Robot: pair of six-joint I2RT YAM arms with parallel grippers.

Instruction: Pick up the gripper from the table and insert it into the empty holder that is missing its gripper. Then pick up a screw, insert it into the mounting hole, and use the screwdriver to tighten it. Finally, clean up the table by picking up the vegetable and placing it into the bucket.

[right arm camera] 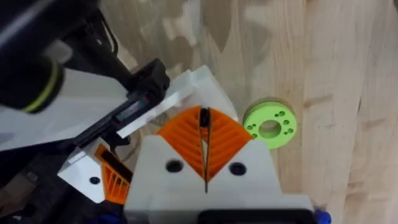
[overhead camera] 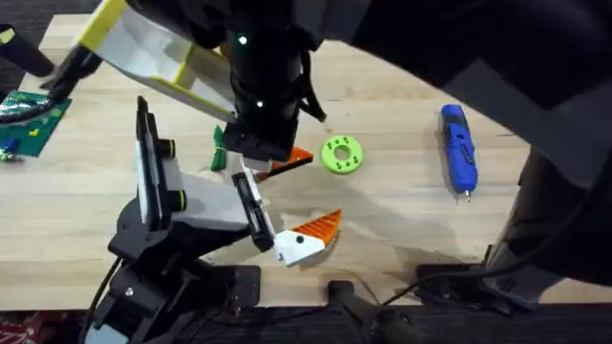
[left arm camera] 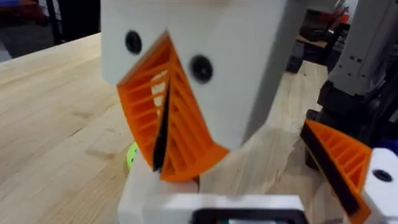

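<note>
My right gripper (overhead camera: 292,161) reaches across the middle of the table (overhead camera: 402,220), pointing down. Its orange pads (right arm camera: 186,140) are pressed together, shut, and I cannot tell if anything thin sits between them. My left gripper (overhead camera: 311,201) lies low and open around it. One of its white fingers (left arm camera: 348,168), with an orange pad, stands off to the side. The right gripper's tips (left arm camera: 165,137) rest on a white part at the other end of its rail. The dark green vegetable (overhead camera: 218,150) lies just left of the right gripper. The blue screwdriver (overhead camera: 458,148) lies far right. A white and yellow bucket (overhead camera: 163,57) stands at the back left. The loose gripper and the screw are hidden.
A lime-green ring with holes (overhead camera: 341,155) lies just right of the right gripper's tips. A flat green studded board (overhead camera: 24,119) sits at the far left edge. The right arm (overhead camera: 497,48) spans the back right, dark and large. Cables (overhead camera: 459,282) run along the front edge.
</note>
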